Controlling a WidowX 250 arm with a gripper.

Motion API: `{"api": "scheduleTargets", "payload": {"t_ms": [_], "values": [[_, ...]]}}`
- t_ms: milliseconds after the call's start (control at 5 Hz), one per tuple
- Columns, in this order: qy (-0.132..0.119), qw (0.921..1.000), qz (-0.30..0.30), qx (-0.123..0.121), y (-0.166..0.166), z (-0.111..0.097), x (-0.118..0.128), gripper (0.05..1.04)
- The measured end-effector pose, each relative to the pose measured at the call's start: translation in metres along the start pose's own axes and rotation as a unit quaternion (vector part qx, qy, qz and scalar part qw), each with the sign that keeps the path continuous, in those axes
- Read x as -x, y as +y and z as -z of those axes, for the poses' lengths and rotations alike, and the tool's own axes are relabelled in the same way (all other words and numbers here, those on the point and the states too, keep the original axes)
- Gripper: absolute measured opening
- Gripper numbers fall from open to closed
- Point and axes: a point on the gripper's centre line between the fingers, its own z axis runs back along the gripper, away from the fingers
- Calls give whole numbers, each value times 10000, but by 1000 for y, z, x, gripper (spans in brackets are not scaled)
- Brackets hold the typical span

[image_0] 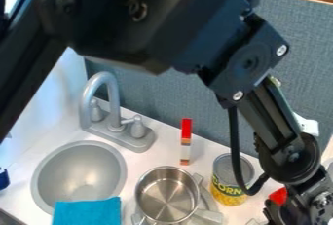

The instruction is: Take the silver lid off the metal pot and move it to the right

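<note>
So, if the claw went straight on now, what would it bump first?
Maybe nothing: the arm's low end points down, beside the red thing, and the way looks free to the picture's edge. Depth is hard to tell.

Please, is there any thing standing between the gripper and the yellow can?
Yes, a red thing shows between the gripper and the can, at the can's right. The black cable also crosses the can in view.

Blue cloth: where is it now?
In the camera view, the blue cloth lies at the bottom edge, left of the steel pot, over the near rim of the round grey sink.
</note>
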Motion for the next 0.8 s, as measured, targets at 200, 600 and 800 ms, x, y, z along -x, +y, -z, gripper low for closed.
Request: {"api": "scheduleTargets", "payload": {"t_ms": [200,600,800], "values": [[53,10000,1,-34,1,1,11,956],[-692,9974,-164,-132,12,-74,23,1000],[-732,9919,-951,-410,51,-106,46,1000]]}}
